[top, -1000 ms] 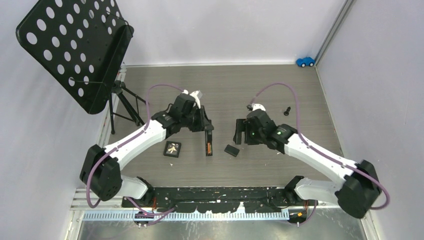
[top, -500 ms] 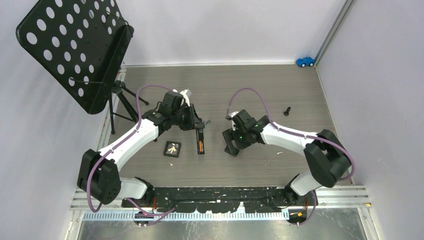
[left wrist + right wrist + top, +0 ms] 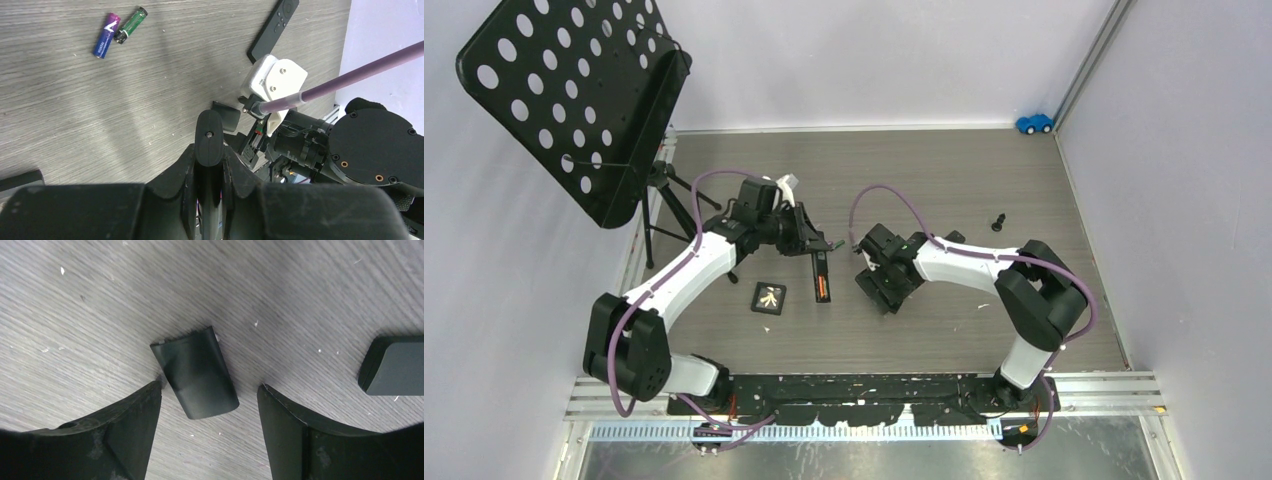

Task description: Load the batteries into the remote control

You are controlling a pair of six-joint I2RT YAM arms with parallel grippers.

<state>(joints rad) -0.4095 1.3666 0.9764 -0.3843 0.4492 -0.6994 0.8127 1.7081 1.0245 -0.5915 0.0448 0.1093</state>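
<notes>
My left gripper [image 3: 814,248] is shut on a black remote control [image 3: 821,280], which shows an orange strip in its open back. In the left wrist view the remote [image 3: 210,135] sticks out between the fingers [image 3: 210,156]. A blue battery [image 3: 106,42] and a dark green battery [image 3: 131,22] lie side by side on the floor beyond it. My right gripper [image 3: 877,288] is open and hangs low over the small black cover plate [image 3: 195,372], which lies between its fingers [image 3: 209,390] without touching them. The cover plate also shows in the left wrist view [image 3: 227,116].
A second black remote [image 3: 273,30] lies beyond the right wrist. A black square tray [image 3: 769,297] with pale bits sits left of the held remote. A perforated black stand on a tripod [image 3: 669,200] is at far left. A small black piece [image 3: 999,220] and blue toy car [image 3: 1034,123] lie far right.
My left gripper has carried the remote left and a little back. My right arm has come down, and its open gripper now sits over the cover plate.
</notes>
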